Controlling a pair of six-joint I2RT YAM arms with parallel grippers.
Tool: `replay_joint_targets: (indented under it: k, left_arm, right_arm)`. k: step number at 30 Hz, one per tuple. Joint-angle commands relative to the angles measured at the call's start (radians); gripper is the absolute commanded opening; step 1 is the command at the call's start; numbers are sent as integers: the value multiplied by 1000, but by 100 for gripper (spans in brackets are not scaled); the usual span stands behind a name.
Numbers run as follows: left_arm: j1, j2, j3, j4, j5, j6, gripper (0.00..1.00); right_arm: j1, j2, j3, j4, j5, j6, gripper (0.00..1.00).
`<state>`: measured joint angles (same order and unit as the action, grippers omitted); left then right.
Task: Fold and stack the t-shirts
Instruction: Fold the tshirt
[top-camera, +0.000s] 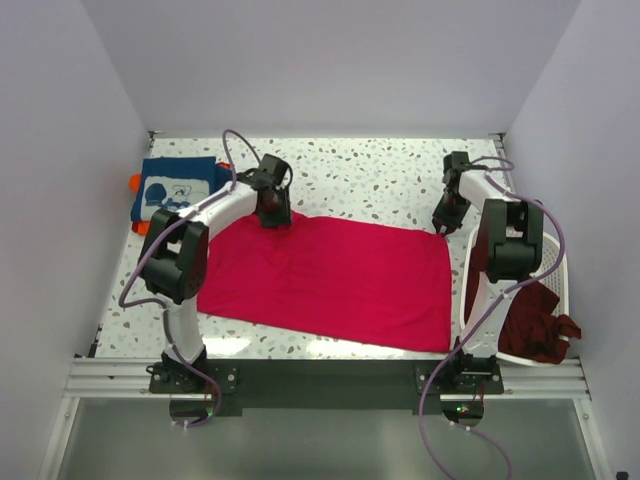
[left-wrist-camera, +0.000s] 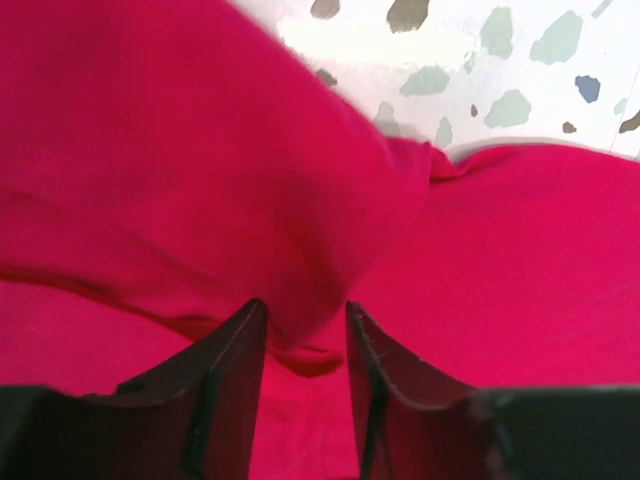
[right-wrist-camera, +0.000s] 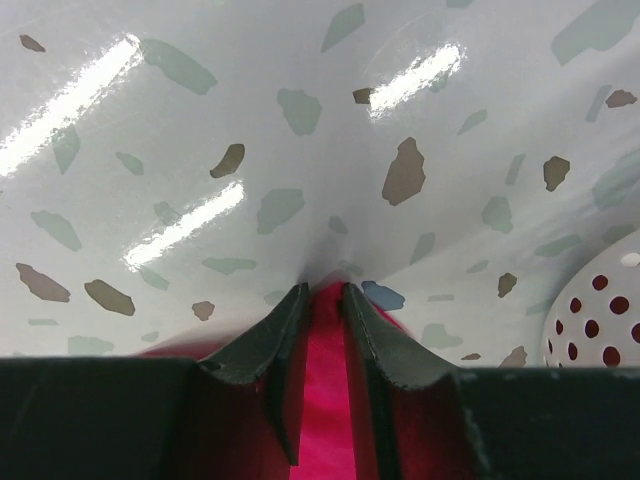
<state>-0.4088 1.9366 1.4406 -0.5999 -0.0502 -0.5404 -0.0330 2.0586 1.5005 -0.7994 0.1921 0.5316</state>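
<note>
The pink shirt (top-camera: 330, 280) lies spread flat mid-table. The right gripper (right-wrist-camera: 322, 293) pinches its far right corner. The left gripper (left-wrist-camera: 305, 320) is at the far left corner, fingers slightly apart around a fold; I cannot tell whether they grip it. A navy shirt (top-camera: 178, 188) lies far left.
</note>
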Motion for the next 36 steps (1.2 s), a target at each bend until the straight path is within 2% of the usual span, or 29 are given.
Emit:
replay_joint_targets:
  k: [1,2,3,6,7,11,15,22,25,28,36]
  left_arm:
    - [-4,-76,-25,15,15,-32,44]
    - [-4,-79,-22,12,10,-33,49]
    - [-2,-82,-17,11,-5,-33,60]
    - [25,-84,15,-14,-27,-30,74]
    - [54,-82,23,-14,-28,-30,75]
    - [146,-74,35,8,-57,-23,75]
    - [232,-16,56,83,7,41,70]
    - [252,93,153,126,82,180,68]
    - [255,136,194,95,92,204,65]
    - [255,171,233,46,70,211,62]
    - [257,171,213,28,53,201,61]
  right_arm:
    - [-5,14,-66,-12,38,-19,24]
    - [-5,15,-71,-12,33,-19,24]
    - [-5,15,-74,-9,30,-19,24]
    - [-5,15,-74,-12,24,-24,24]
    - [-5,18,-71,-14,27,-24,24]
    - [-5,18,-57,-20,23,-27,24]
    - [-5,29,-43,-24,13,-28,25]
    - [-5,29,-43,-40,21,-30,25]
    - [-4,29,-45,-43,24,-30,25]
    - [-5,31,-45,-47,26,-28,25]
    - [-5,37,-19,-70,35,-27,25]
